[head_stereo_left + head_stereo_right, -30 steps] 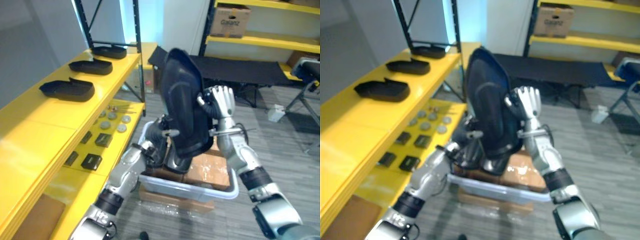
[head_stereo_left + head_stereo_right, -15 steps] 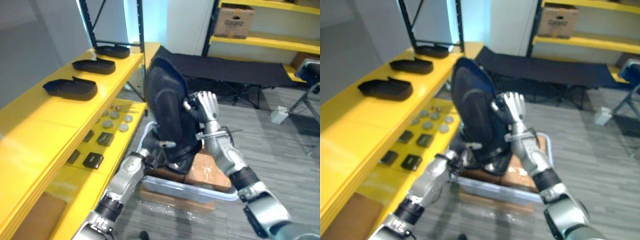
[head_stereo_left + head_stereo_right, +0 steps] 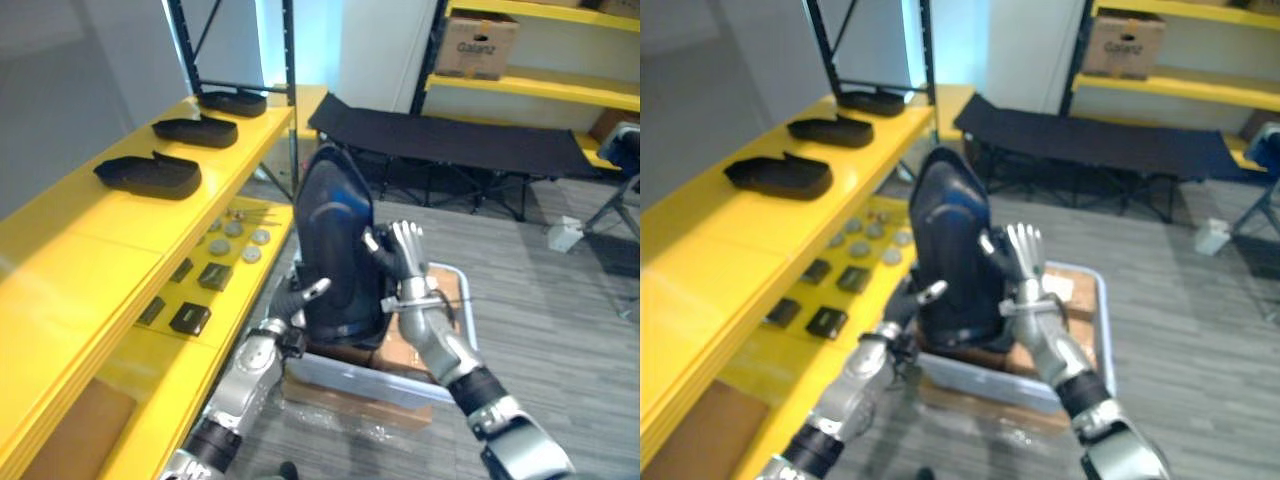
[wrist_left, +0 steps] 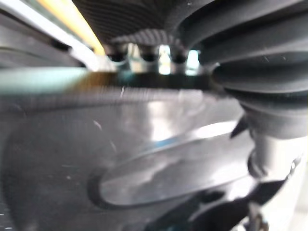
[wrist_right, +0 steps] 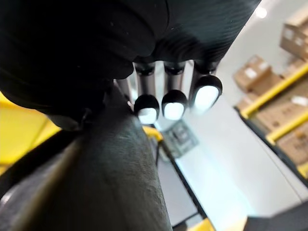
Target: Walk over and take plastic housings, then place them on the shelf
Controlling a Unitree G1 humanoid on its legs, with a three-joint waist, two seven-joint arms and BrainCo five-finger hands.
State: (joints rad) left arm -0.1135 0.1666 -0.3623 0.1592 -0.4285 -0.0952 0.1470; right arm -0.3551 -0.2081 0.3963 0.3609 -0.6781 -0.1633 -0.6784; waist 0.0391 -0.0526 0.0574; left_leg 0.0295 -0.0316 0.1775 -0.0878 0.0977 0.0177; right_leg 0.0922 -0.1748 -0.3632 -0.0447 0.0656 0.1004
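The big dark plastic housing stands lower and farther out from the robot than a second ago. It is no longer up near the robot's head but upright just above the grey tote. The whole view has shifted a little too, so part of that is the robot's own movement. Along the robot's left runs the long yellow shelf. Three housings already lie in a row on its top level, with bare yellow nearer the robot. To my eye the carry across to that gap is not yet made. The right hand lies flat on the housing's right flank, fingers straight, pressing rather than wrapping. The left hand sits low on the opposite side; I cannot tell how closed it is. A pressed hold like this could slip in the swing left.
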